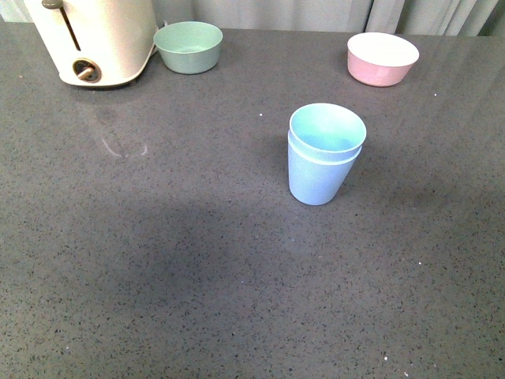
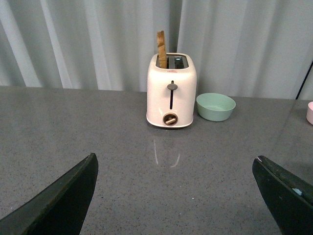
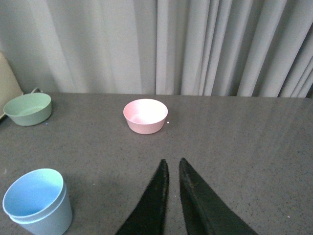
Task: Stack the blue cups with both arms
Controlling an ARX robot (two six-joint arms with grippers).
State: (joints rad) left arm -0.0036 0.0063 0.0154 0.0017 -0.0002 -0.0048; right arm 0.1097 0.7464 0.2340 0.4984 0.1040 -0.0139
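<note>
The two blue cups (image 1: 323, 154) stand nested one inside the other, upright, right of the middle of the grey table; the inner cup's rim sits a little above the outer one's. In the right wrist view the same stacked cups (image 3: 36, 201) stand apart from my right gripper (image 3: 172, 162), which is shut with nothing between its black fingers. My left gripper (image 2: 175, 157) hangs open over bare tabletop, its fingers (image 2: 63, 198) wide apart and holding nothing. Neither arm shows in the front view.
A cream toaster (image 1: 95, 39) with a slice in its slot (image 2: 161, 49) stands at the back left, a mint green bowl (image 1: 188, 46) beside it. A pink bowl (image 1: 383, 58) sits at the back right. Grey curtains (image 3: 195, 44) hang behind the table.
</note>
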